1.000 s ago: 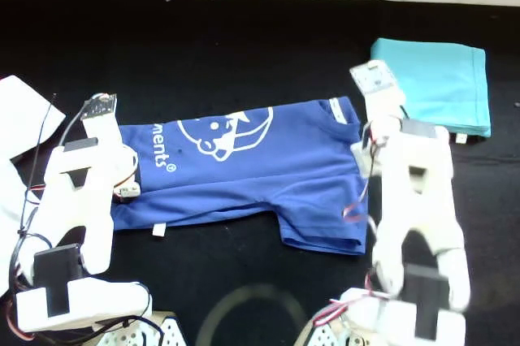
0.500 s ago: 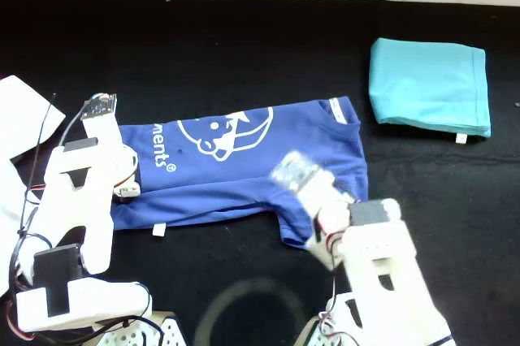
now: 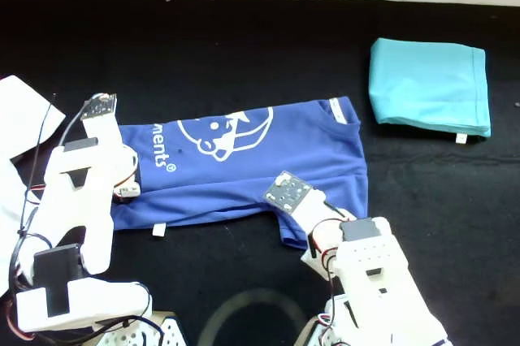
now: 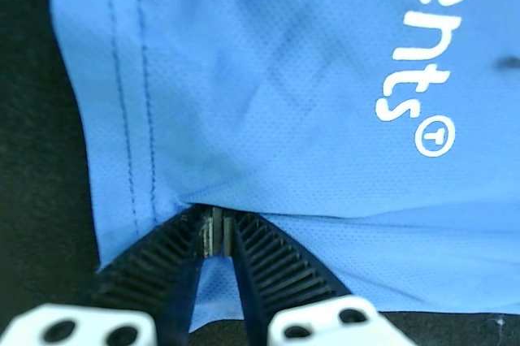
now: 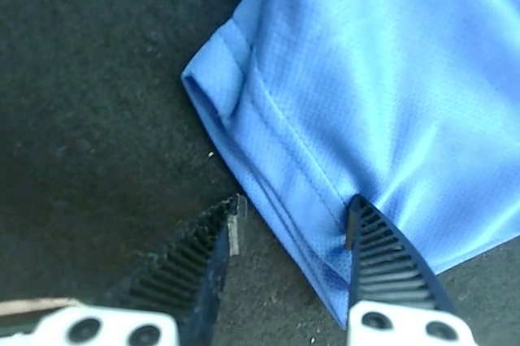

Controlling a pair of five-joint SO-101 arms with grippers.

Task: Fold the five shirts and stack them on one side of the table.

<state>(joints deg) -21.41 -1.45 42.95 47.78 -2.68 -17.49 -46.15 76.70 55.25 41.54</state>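
Observation:
A blue shirt with white print lies spread across the middle of the black table. My left gripper is shut on a fold of the blue shirt near its stitched hem; in the high view it is at the shirt's left end. My right gripper is open, its fingers straddling the hemmed edge of the shirt's near sleeve. From above, the right gripper is at the sleeve's front edge. A folded cyan shirt lies at the back right.
White cloth lies at the table's left edge beside the left arm. Black table stretches behind the blue shirt, and a bare strip runs between the blue shirt and the cyan one.
The right arm has swung from beside the cyan shirt back toward the front and left, ending at the blue shirt's near sleeve. The left arm has kept still.

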